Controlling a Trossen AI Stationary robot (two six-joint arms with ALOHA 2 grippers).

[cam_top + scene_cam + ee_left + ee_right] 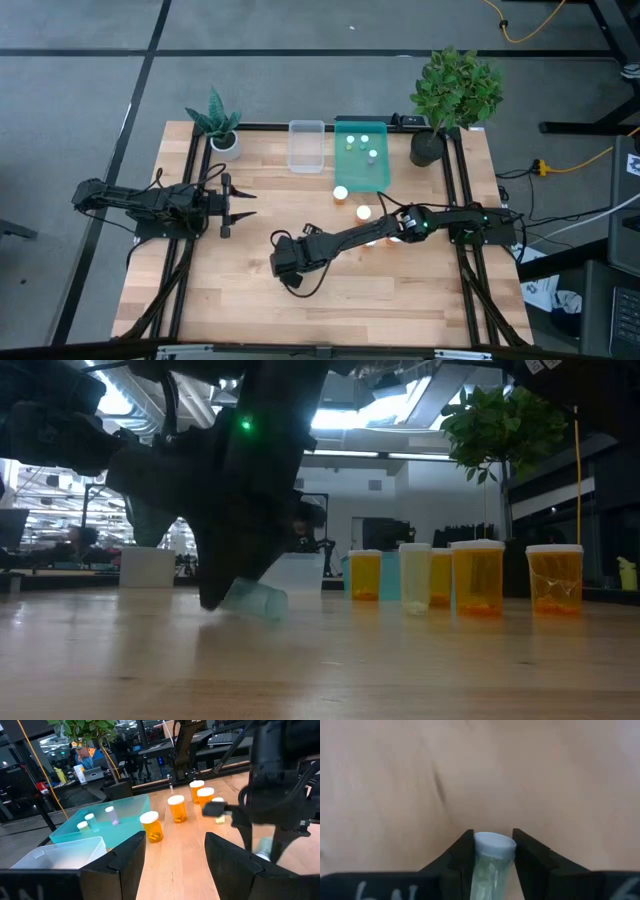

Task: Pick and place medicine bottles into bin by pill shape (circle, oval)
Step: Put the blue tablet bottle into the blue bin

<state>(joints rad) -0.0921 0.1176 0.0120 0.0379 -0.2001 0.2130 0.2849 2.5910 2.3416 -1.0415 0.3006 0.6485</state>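
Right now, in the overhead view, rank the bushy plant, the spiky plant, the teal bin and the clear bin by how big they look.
1. bushy plant
2. teal bin
3. spiky plant and clear bin: too alike to rank.

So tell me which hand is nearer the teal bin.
Right. The right hand sits near mid-table gripping a pale bottle, diagonally from the teal bin; the left hand waits farther away at the left side.

We see two dark, jointed arms trailing black cables; the right arm [440, 220] carries a small green light, and its claw [492, 851] has flat black fingers.
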